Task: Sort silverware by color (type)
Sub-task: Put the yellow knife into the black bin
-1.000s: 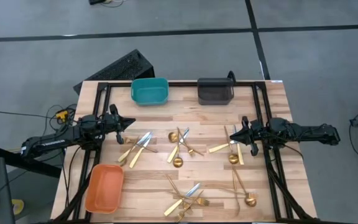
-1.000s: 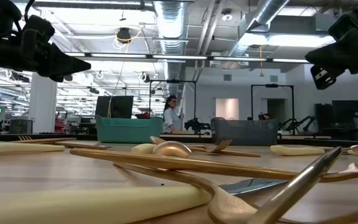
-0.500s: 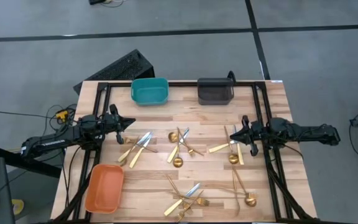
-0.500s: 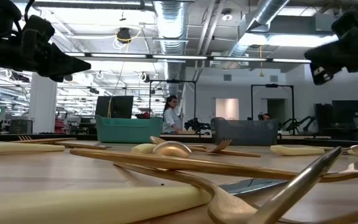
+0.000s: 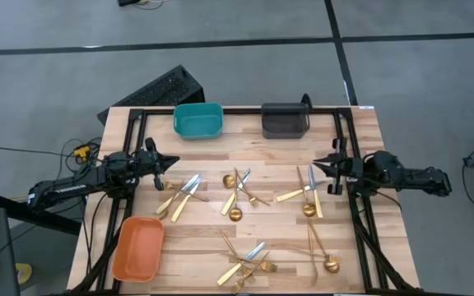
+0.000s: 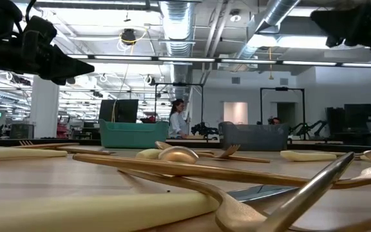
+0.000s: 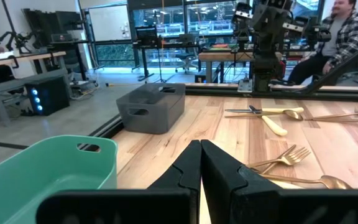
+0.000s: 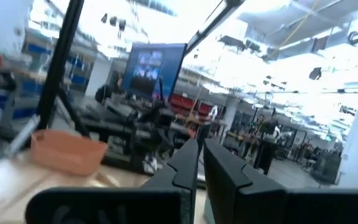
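Observation:
The silverware lies loose on the wooden table in small gold heaps: at the left (image 5: 182, 194), in the middle (image 5: 239, 194), at the right (image 5: 306, 196) and near the front edge (image 5: 249, 261). My left gripper (image 5: 174, 162) is shut and hovers level over the table's left side, just behind the left heap, holding nothing; its fingers (image 7: 200, 163) are together. My right gripper (image 5: 318, 164) hangs above the right heap, tipped upward. Its fingers (image 8: 199, 160) stand almost together with nothing between them. In the low view it shows at the top right (image 6: 324, 18).
A teal bin (image 5: 198, 120) and a grey bin (image 5: 285, 120) stand at the far edge. An orange bin (image 5: 138, 247) sits at the near left corner. A black frame rail (image 5: 342, 148) runs around the table. A person (image 7: 348, 28) sits beyond the right side.
My right gripper has risen and tipped its fingers upward, rolling about its own axis, and has drawn back a little toward the table's right edge. The silverware has stayed where it was.

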You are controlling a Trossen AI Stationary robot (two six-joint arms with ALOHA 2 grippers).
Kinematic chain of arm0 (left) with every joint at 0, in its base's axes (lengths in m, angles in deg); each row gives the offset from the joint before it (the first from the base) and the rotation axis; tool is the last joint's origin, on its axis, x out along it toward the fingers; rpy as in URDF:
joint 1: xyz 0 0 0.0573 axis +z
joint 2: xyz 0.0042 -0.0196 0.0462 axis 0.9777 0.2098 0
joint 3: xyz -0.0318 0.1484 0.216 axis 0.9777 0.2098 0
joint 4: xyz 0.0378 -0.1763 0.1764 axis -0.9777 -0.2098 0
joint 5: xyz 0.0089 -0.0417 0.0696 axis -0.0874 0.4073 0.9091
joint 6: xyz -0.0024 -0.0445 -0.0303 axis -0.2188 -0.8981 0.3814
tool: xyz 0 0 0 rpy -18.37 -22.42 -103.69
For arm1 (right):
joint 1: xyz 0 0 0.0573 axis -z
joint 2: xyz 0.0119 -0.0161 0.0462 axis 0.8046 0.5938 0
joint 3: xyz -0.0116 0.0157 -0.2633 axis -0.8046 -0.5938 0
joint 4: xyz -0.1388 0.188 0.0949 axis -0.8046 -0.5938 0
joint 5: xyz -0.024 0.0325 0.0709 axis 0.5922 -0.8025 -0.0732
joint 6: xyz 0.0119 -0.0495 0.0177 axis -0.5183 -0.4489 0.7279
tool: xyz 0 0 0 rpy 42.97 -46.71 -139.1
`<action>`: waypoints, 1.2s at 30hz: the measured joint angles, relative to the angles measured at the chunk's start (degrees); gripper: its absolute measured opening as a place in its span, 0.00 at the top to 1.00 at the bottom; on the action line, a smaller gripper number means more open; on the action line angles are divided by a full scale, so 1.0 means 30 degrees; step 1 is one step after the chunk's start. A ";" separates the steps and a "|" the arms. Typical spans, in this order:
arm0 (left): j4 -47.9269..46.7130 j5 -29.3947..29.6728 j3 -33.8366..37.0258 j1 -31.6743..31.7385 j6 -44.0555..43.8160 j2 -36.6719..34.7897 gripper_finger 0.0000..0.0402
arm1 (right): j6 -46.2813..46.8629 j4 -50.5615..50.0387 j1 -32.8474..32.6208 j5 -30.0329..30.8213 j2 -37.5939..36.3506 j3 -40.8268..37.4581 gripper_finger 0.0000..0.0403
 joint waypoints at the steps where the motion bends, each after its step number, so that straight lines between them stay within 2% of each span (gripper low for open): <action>1: 0.0000 -0.0004 0.0003 0.0000 -0.0007 0.0000 1.00 | 0.0465 0.0262 -0.0059 0.0000 0.0000 0.0007 0.87; 6: 0.0000 0.0000 0.0007 0.0004 0.0000 0.0000 1.00 | 0.2513 0.0473 -0.0063 -0.0058 0.0000 0.0012 0.87; 14: 0.0000 0.0000 0.0007 0.0004 0.0000 0.0000 1.00 | 0.2611 -0.0108 -0.0024 -0.0051 0.0000 0.0051 0.87; 18: 0.0000 0.0000 0.0007 0.0004 0.0000 0.0000 1.00 | 0.2913 -0.1549 -0.0024 0.0123 0.0000 0.0051 0.87; 20: 0.0000 0.0000 0.0004 0.0003 0.0000 0.0000 1.00 | 0.3423 -0.2319 -0.0029 0.1200 0.0000 0.0051 0.87; 26: 0.0000 0.0000 0.0004 0.0004 -0.0004 0.0000 1.00 | 0.7516 -0.4312 -0.0024 0.5792 -0.0006 0.0051 0.87; 33: 0.0000 0.0000 0.0002 0.0004 -0.0007 0.0000 1.00 | 1.2111 -0.8096 -0.0024 1.0924 0.0055 0.0180 0.87; 36: 0.0000 0.0000 0.0005 0.0004 0.0000 0.0000 1.00 | 1.2394 -0.8051 -0.0024 1.1301 0.0523 0.0182 0.87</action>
